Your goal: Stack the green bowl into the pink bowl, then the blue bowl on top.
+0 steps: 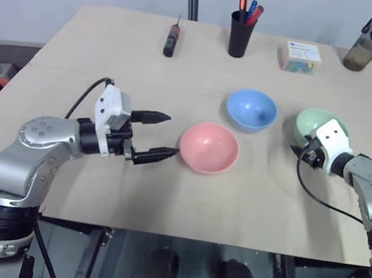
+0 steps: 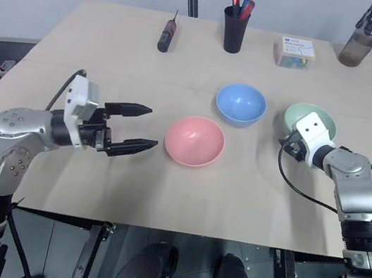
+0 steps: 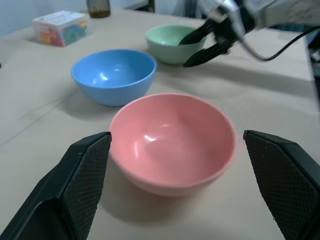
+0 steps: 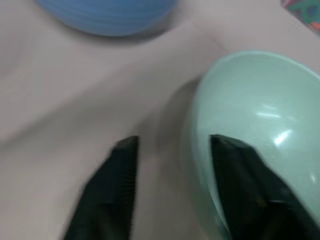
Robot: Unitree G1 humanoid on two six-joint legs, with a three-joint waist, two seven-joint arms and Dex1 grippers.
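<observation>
Nothing is stacked yet: the right gripper (image 4: 172, 192), jaws apart, straddles the green bowl (image 1: 311, 123) rim at right; the left gripper (image 1: 160, 135), jaws wide apart, faces the pink bowl (image 1: 208, 147) at centre; the blue bowl (image 1: 251, 109) waits.

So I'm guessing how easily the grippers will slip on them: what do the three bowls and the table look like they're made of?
The pink bowl, blue bowl and green bowl look like smooth, glossy plastic: plain colour, thin rims, bright light glints inside. The table looks like matte beige laminate or coated board, without glare; the exact material is unclear.
</observation>
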